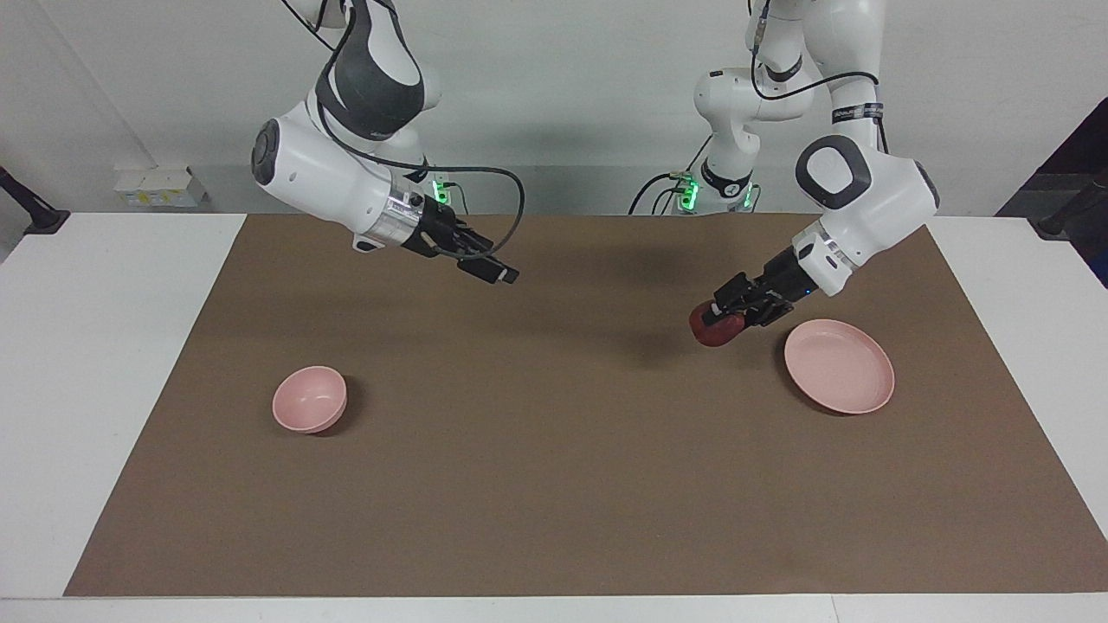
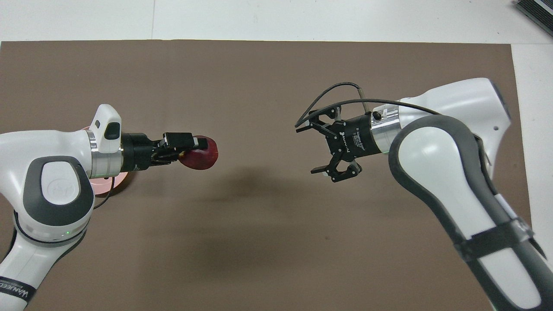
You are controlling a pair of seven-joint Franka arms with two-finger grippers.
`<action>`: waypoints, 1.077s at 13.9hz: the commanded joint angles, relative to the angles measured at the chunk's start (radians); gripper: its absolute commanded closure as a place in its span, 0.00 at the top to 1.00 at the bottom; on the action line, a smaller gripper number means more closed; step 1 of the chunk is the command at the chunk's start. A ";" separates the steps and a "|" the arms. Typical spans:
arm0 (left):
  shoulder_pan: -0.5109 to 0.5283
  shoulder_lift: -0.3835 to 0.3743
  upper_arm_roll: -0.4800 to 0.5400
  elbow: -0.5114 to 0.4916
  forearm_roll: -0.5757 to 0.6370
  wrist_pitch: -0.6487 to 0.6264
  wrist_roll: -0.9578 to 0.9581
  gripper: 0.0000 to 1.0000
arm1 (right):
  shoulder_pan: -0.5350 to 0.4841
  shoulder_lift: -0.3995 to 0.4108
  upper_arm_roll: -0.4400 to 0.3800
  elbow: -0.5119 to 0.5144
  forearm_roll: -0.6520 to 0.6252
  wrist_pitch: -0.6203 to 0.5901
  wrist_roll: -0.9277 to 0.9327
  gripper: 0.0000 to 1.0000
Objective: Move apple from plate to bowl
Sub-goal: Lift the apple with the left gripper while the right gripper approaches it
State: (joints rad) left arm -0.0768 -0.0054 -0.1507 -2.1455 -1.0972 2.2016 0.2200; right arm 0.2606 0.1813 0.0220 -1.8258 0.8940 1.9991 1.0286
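Note:
The dark red apple (image 1: pixel 711 332) hangs in the air over the brown mat, beside the plate toward the table's middle. My left gripper (image 1: pixel 717 317) is shut on it from above and behind. The overhead view shows the same apple (image 2: pixel 205 154) in the left gripper (image 2: pixel 193 146). The pale pink plate (image 1: pixel 840 368) lies bare at the left arm's end, and only a sliver of the plate (image 2: pixel 110 185) shows under the left arm from above. The small pink bowl (image 1: pixel 307 396) sits at the right arm's end, hidden by the right arm in the overhead view. My right gripper (image 1: pixel 500 275) (image 2: pixel 306 150) stands open in the air over the mat's middle, facing the apple.
A brown mat (image 1: pixel 554 484) covers most of the white table (image 1: pixel 95 346). A cable (image 2: pixel 328 93) loops off the right wrist. Nothing else stands on the mat.

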 commanded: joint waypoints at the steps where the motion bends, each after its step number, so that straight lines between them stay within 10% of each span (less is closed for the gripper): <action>1: -0.012 -0.051 -0.039 -0.054 -0.117 0.067 -0.004 0.00 | 0.041 0.073 0.001 0.003 0.071 0.108 0.048 1.00; 7: -0.027 -0.057 -0.227 -0.083 -0.299 0.358 -0.005 0.00 | 0.147 0.149 0.001 0.014 0.246 0.260 0.025 1.00; 15: -0.034 -0.039 -0.237 -0.079 -0.306 0.394 -0.001 0.00 | 0.146 0.132 0.003 -0.001 0.261 0.147 -0.022 1.00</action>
State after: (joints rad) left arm -0.1004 -0.0284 -0.3905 -2.2091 -1.3830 2.5720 0.2198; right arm 0.4146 0.3262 0.0218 -1.8205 1.1184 2.1750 1.0437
